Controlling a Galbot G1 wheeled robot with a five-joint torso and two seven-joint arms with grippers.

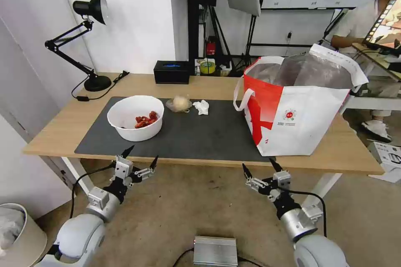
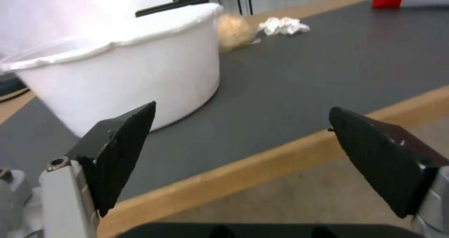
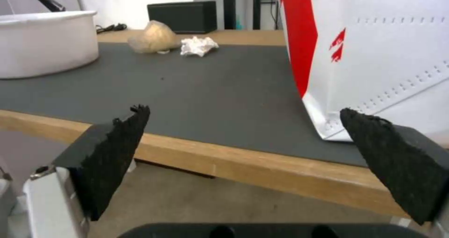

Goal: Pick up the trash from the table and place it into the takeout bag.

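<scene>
A: Item one, far left?
B: Black desk lamp [image 1: 90, 41] at the back left corner of the surface [image 1: 54, 131], off the dark grey mat [image 1: 200, 135].

A: Left pincer?
B: Left pincer [image 1: 139, 157], fingers spread, empty, below the near edge in front of the bowl.

A: Trash, left to right?
B: White round bowl [image 1: 135, 117], upright on the mat's left part, red scraps inside. Behind it to the right, beige ball in clear wrap [image 1: 179, 103]; just beside that, crumpled white tissue [image 1: 202, 107]. Neither has a clear long axis.

A: Behind those?
B: Black rectangular box [image 1: 172, 71], long side running left-right.

A: Right pincer?
B: Right pincer [image 1: 259, 167], spread, empty, below the near edge in front of the bag.

A: The bag?
B: Takeout bag [image 1: 300, 119], upright on the surface's right part, mouth open upward, foil lining, white handles. Round red logo; its small print is unreadable.
</scene>
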